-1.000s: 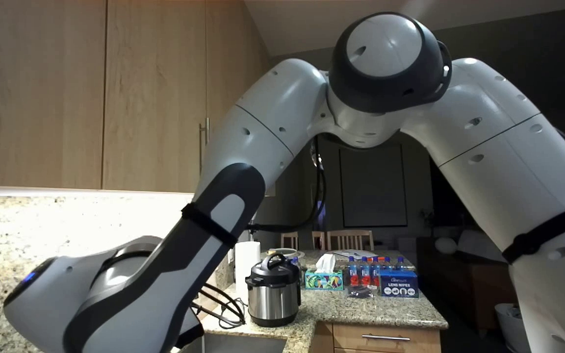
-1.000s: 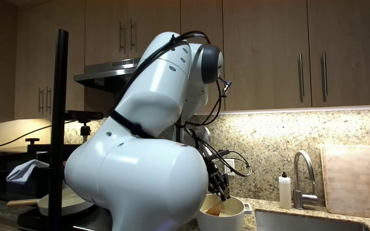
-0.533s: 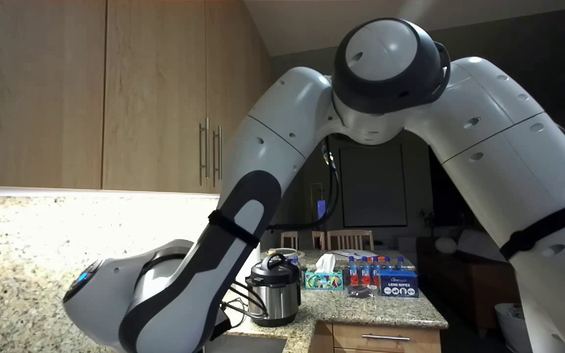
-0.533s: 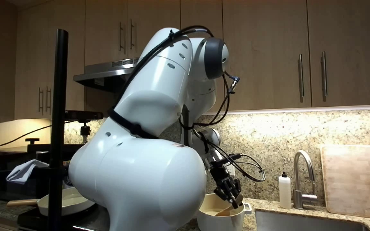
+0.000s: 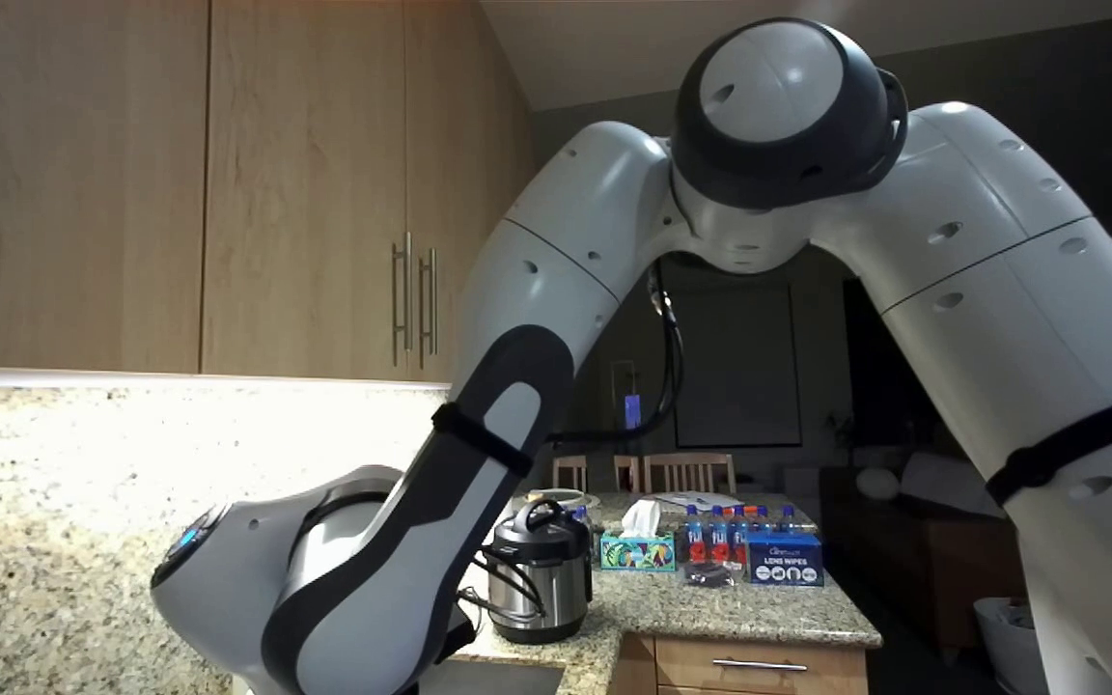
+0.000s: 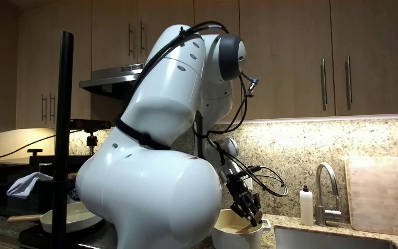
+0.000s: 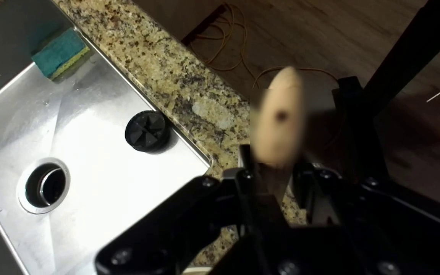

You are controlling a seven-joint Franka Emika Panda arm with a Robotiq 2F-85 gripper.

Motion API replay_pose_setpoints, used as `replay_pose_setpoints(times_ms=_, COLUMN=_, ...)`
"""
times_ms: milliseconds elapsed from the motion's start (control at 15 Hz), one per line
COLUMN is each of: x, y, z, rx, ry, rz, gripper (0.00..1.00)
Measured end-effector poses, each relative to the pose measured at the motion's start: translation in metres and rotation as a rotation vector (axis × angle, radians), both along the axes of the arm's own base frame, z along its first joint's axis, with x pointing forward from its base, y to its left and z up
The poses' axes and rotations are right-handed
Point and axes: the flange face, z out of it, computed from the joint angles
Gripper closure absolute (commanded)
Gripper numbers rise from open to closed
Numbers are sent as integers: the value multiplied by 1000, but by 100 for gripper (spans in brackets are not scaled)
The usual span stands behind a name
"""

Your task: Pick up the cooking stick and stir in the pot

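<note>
In an exterior view, compared with one second ago, the gripper [image 6: 254,219] is farther toward four o'clock, the cooking stick [image 6: 244,229] in the pot [image 6: 234,241] sits more toward three o'clock, and the arm's elbow [image 6: 229,57] is higher, toward one o'clock.

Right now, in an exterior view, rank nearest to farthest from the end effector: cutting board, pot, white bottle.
1. Pot: beneath the end effector.
2. White bottle: between pot and faucet in the picture.
3. Cutting board: picture's far right, past the faucet.
</note>
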Motion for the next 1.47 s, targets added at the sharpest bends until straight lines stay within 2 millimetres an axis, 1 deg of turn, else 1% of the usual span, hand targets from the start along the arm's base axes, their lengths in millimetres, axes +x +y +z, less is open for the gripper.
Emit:
replay_pose_setpoints(times_ms=267, x=2, y=19, z=6, rx=41, ry=7, rz=-21, gripper=91)
replay_pose_setpoints(times_ms=600, x=14, y=47, z=10, rx=111, ry=9, rz=-53, gripper=91)
replay_pose_setpoints(times_ms=800, x=24, y=56, z=14, rx=128, ry=-6, rz=-55, gripper=91)
replay_pose_setpoints(times_ms=1067, x=37, y=54, z=20, rx=133, ry=-26, rz=-70, gripper=91)
replay_pose_setpoints(times_ms=1467, x=45, y=38, z=22, rx=88, ry=-26, rz=-93, gripper=91)
